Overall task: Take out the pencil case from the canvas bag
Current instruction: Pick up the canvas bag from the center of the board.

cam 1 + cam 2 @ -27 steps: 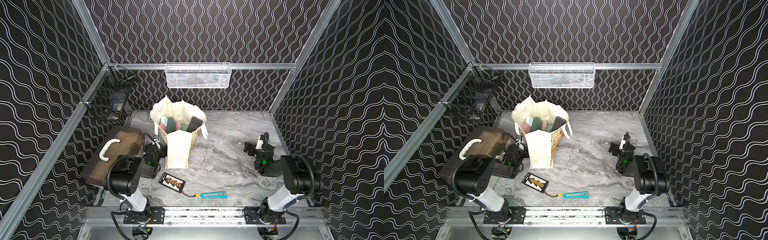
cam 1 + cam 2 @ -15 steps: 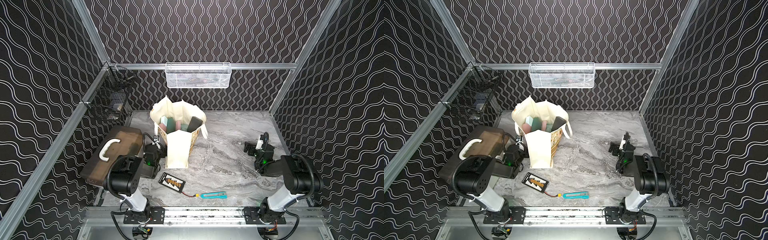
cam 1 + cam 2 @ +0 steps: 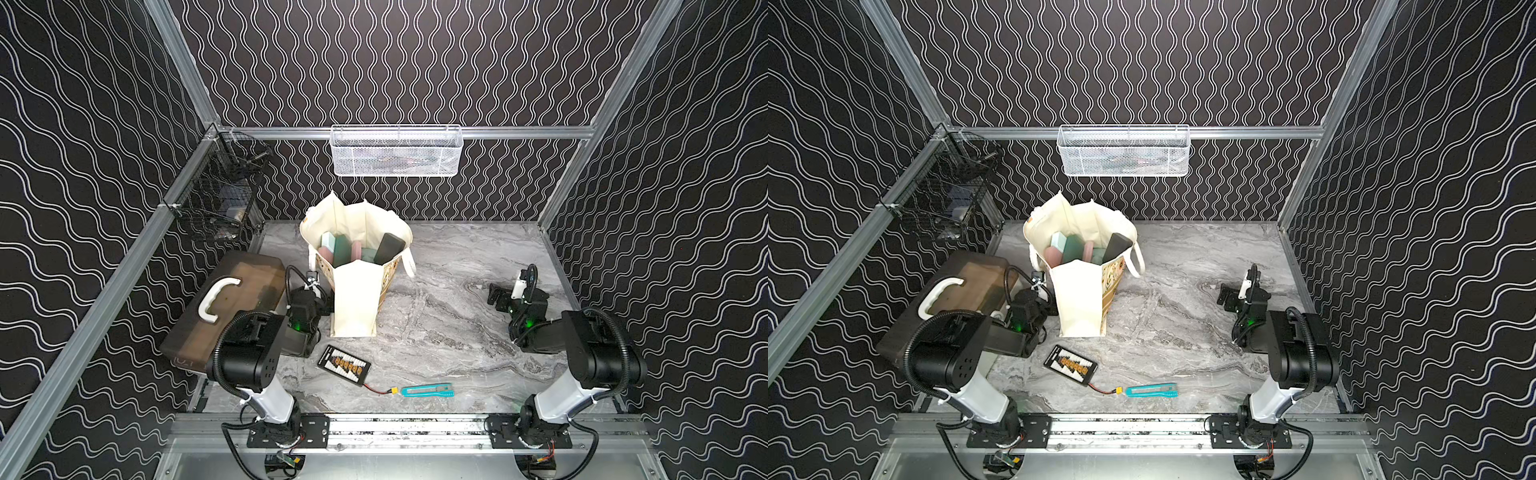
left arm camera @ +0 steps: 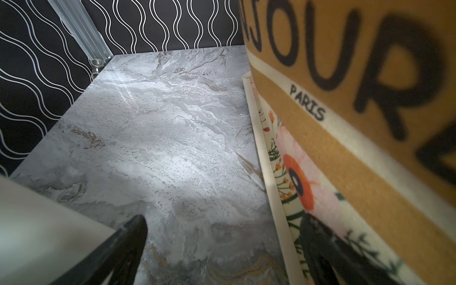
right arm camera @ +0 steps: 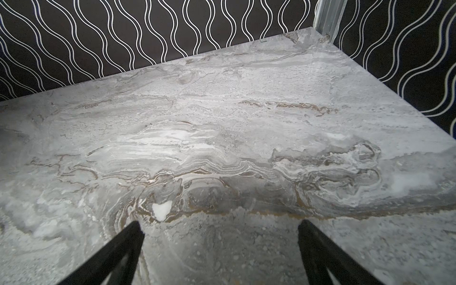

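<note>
Fingers of the left arm (image 4: 128,246) sit spread and empty just beside the upright canvas bag (image 3: 355,299), left of centre in both top views, likely staged to steady it, while the right fingers (image 5: 118,251) hang open over the tabletop (image 5: 222,123); the pencil case cannot be told apart among the items (image 3: 345,249) in the bag's mouth.

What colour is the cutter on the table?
The cutter is teal; it shows best in a top view.

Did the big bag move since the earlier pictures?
No. The canvas bag stands where it did, its top just as far below the white wall basket in a top view.
</note>
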`<state>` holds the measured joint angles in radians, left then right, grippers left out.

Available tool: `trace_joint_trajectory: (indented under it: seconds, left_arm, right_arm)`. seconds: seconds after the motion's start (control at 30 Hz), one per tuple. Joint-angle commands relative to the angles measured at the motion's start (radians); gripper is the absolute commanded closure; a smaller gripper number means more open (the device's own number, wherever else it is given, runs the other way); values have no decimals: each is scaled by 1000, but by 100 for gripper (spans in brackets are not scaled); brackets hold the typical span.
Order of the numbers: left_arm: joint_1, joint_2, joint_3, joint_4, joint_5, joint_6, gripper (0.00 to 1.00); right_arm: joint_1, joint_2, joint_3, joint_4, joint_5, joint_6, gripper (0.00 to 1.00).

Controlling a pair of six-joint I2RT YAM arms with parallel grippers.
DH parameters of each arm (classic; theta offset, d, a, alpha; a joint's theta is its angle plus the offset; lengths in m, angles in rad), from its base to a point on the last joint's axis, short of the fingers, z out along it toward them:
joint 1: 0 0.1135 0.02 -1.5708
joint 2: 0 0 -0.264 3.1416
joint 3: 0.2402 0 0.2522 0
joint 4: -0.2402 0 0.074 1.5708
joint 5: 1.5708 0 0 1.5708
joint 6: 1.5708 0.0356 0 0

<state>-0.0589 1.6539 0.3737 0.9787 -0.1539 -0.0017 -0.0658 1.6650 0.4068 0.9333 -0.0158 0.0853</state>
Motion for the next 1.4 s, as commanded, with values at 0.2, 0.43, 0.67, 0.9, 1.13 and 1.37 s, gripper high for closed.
trace_joint_trajectory:
  seconds: [0.2, 0.43, 0.67, 0.9, 1.13, 1.37]
  left_arm:
    - [-41, -33, -9, 41, -87, 23, 1]
    - [-114, -317, 9, -206, -220, 28, 1]
    - [-128, -479, 16, -392, -288, -62, 1]
    - [-130, -642, 115, -753, -376, -235, 1]
    - [-130, -638, 409, -1543, -680, -796, 1]
    - [-127, -655, 535, -1748, -530, -810, 1]
  right_arm:
    - [1, -15, 8, 11, 12, -4, 1]
    - [3, -178, 31, -181, 10, 0, 1]
    - [4, -264, 70, -328, 60, 71, 1]
    - [4, -372, 101, -393, -37, 237, 1]
    - [3, -476, 188, -673, 5, 473, 1]
    - [3, -544, 277, -917, 39, 615, 1]
